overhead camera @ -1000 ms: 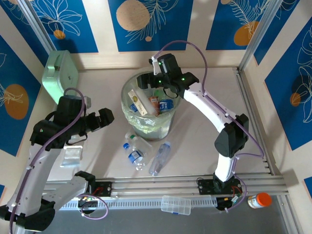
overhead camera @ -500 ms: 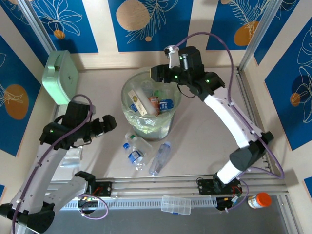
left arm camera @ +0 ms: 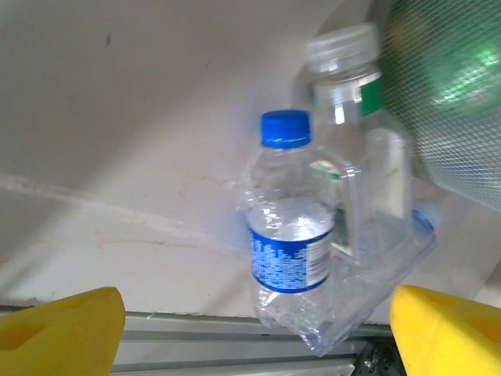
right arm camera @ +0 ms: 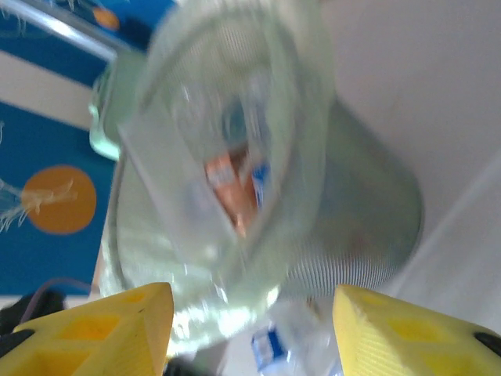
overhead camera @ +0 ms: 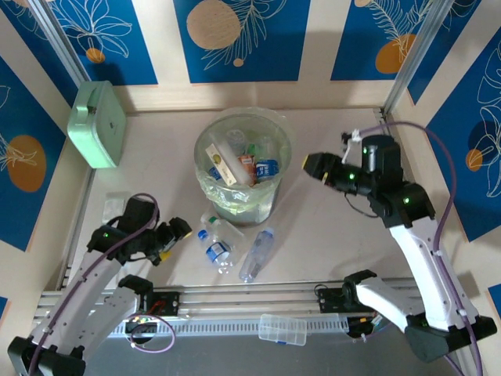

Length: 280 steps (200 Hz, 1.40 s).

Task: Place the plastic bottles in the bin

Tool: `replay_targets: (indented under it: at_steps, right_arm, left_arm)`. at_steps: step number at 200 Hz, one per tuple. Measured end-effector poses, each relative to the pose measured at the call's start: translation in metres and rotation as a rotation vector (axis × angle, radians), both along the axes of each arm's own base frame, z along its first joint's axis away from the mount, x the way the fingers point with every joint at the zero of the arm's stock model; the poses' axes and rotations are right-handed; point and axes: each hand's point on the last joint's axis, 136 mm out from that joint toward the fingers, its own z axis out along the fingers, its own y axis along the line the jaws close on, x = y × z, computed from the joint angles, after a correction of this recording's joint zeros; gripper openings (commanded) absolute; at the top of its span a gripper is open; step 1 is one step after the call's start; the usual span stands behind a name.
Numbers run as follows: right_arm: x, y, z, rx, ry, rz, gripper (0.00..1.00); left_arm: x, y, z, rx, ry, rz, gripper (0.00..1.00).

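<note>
The bin [overhead camera: 243,133] stands mid-table, with several bottles [overhead camera: 266,168] lying inside it. Three plastic bottles lie on the table in front of it: a white-capped one [overhead camera: 216,227], a blue-capped one with a blue label [overhead camera: 218,251] and a clear one [overhead camera: 257,254]. My left gripper [overhead camera: 178,233] is low on the table just left of them, open. In the left wrist view the blue-capped bottle [left arm camera: 286,235] and the white-capped bottle [left arm camera: 352,157] lie ahead between the yellow fingers [left arm camera: 63,333]. My right gripper [overhead camera: 313,166] hovers right of the bin, open and holding nothing, with the bin [right arm camera: 258,172] in front of it.
A mint-green case [overhead camera: 95,124] leans at the back left wall. An aluminium rail [overhead camera: 250,291] runs along the near edge, with a flat clear box [overhead camera: 282,329] on its near side. The bin's mesh wall [left arm camera: 454,94] is close on the right of the left gripper.
My right arm has swung back from above the bin to its right, and its jaws have narrowed. The left arm has dropped low and come nearer the bottles on the table.
</note>
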Motion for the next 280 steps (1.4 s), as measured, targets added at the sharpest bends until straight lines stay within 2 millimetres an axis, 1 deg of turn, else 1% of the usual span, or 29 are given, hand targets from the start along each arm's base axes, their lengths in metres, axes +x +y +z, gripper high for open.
replay_targets:
  at_steps: [8,21,33,45,60,70,86,98,112,123,135,152,176,196,221,235,250,265,280]
  right_arm:
    - [-0.013,0.005,-0.020,0.012,0.068,0.031,0.60]
    - [-0.037,0.014,-0.058,0.019,0.197,0.093,0.62]
    - [-0.061,0.023,-0.092,0.008,0.324,0.152,0.66]
    - [-0.083,0.029,-0.121,-0.027,0.429,0.205,0.69]
    - [-0.110,0.036,-0.145,-0.073,0.524,0.270,0.76]
    - [-0.123,0.040,-0.154,-0.099,0.559,0.307,0.78]
    - [-0.136,0.047,-0.171,-0.142,0.625,0.345,0.79]
    - [-0.142,0.052,-0.186,-0.183,0.676,0.360,0.85]
    - [-0.144,0.058,-0.207,-0.238,0.744,0.354,0.91]
    - [-0.144,0.062,-0.219,-0.272,0.780,0.352,0.96]
    - [-0.141,0.068,-0.231,-0.297,0.809,0.344,0.97]
    - [-0.134,0.077,-0.244,-0.317,0.836,0.333,0.96]
    - [-0.118,0.092,-0.255,-0.313,0.856,0.302,0.87]
    - [-0.107,0.101,-0.264,-0.314,0.865,0.255,0.88]
    - [-0.098,0.106,-0.276,-0.321,0.889,0.182,0.87]
    - [-0.095,0.107,-0.282,-0.326,0.901,0.138,0.82]
    - [-0.089,0.107,-0.288,-0.323,0.908,0.083,0.69]
    - [-0.086,0.105,-0.292,-0.315,0.914,0.032,0.61]
    - [-0.086,0.099,-0.298,-0.320,0.920,-0.011,0.57]
  left_arm:
    - [-0.004,-0.001,-0.009,-0.018,0.025,0.019,0.86]
    - [-0.009,-0.002,-0.018,-0.044,0.051,0.050,0.86]
    - [-0.010,-0.003,-0.021,-0.061,0.059,0.067,0.86]
    - [-0.011,-0.004,-0.021,-0.071,0.061,0.076,0.87]
    - [-0.010,-0.004,-0.019,-0.078,0.054,0.080,0.87]
    - [-0.010,-0.004,-0.019,-0.077,0.054,0.081,0.88]
    - [-0.010,-0.004,-0.018,-0.077,0.054,0.081,0.88]
    - [-0.009,-0.004,-0.014,-0.080,0.046,0.080,0.88]
    - [-0.007,-0.005,-0.011,-0.083,0.038,0.080,0.88]
    - [-0.007,-0.005,-0.008,-0.085,0.031,0.077,0.88]
    - [-0.008,-0.005,-0.006,-0.085,0.025,0.073,0.88]
    - [-0.008,-0.005,-0.003,-0.086,0.015,0.067,0.88]
    - [-0.010,-0.005,-0.002,-0.086,0.018,0.063,0.88]
    - [-0.010,-0.004,0.003,-0.085,0.013,0.058,0.88]
    - [-0.008,-0.005,0.010,-0.084,-0.008,0.044,0.88]
    - [-0.009,-0.005,0.010,-0.082,-0.010,0.040,0.88]
    - [-0.011,-0.004,0.010,-0.077,-0.002,0.037,0.88]
    - [-0.014,-0.003,0.010,-0.069,0.001,0.027,0.88]
    - [-0.014,-0.002,0.012,-0.063,-0.003,0.023,0.88]
